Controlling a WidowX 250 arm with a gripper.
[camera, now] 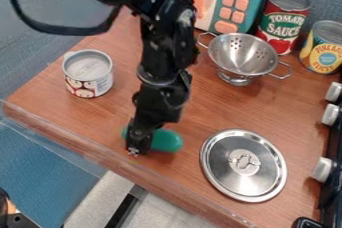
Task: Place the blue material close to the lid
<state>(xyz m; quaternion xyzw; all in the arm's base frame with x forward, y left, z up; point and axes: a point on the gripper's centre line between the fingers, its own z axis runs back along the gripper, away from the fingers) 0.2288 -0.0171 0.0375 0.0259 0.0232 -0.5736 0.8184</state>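
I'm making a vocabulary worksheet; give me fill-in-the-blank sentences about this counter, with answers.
The gripper is down at the green item, picture-left of the round, flat metal ____.
The metal bowl with holes and two handles is a ____.
In the picture, the red can stands to the ____ of the yellow can.

Missing words: lid; colander; left.

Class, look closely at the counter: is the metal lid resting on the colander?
No, the metal lid lies flat on the counter, clearly apart from the colander.

"TOMATO SAUCE" can [284, 11]; "PINEAPPLE SLICES" can [325, 47]
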